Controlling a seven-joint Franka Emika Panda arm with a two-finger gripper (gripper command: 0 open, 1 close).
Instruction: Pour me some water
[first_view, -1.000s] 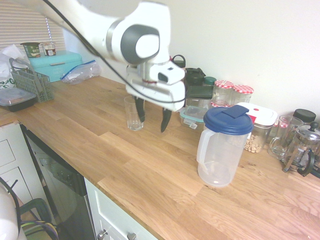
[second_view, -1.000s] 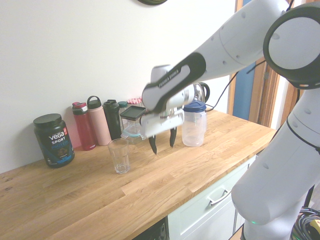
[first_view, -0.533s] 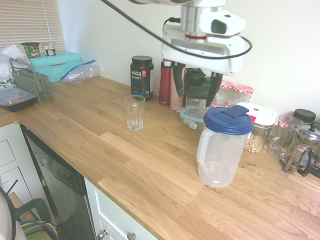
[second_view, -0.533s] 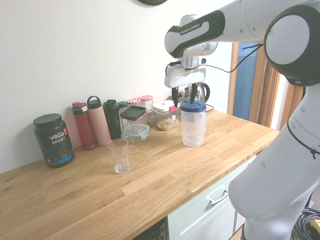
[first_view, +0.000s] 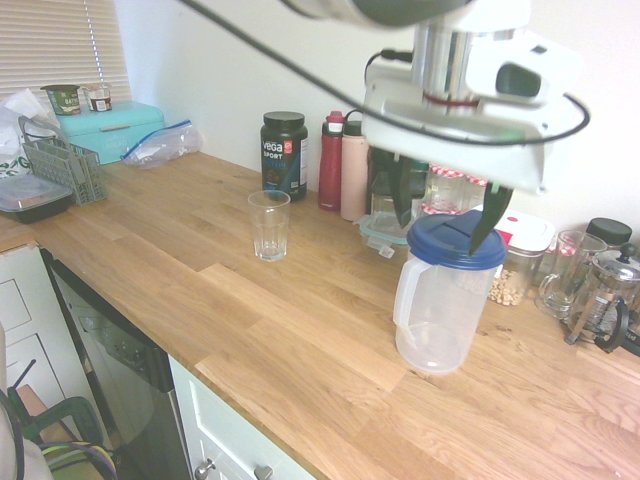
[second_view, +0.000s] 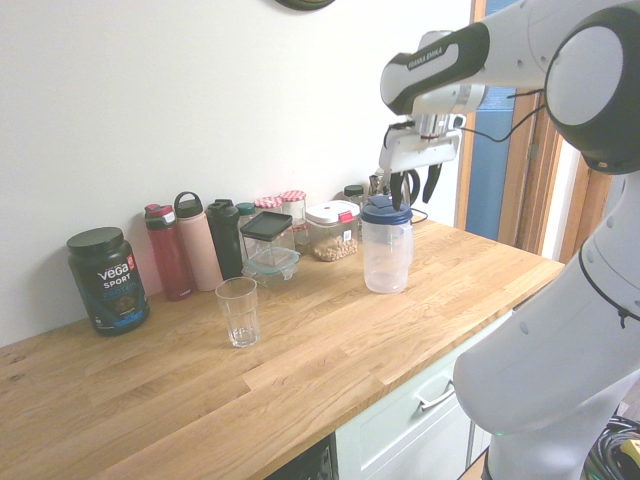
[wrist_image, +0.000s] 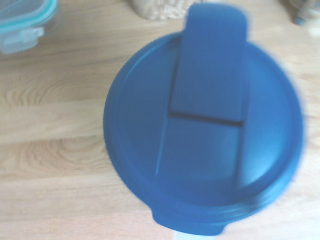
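We use the pitcher (first_view: 438, 318) as our landmark. It stands upright on the counter (first_view: 280, 345), with its blue lid (first_view: 456, 241) on top. The gripper (first_view: 445, 225) hangs over the pitcher, pointing down. Its two fingers are wide apart with nothing between them. We think it is up there so the arm can line up before it grabs.

The pitcher's handle (first_view: 407, 295) sticks out at the side, away from the wall. That looks like a good place for us to hold on when we tip it. The glass (first_view: 269, 226) stands upright, well apart from the pitcher, with its open top up. We guess it is for catching the water. The nut box (first_view: 513, 262) is just behind the pitcher, so we should try not to bump it.

We can't tell how much water is in the pitcher, because its sides are cloudy. From close up, the lid hides the inside and nearly all of the handle. The close picture is blurry, so we can't tell if the lid's flap is tight.
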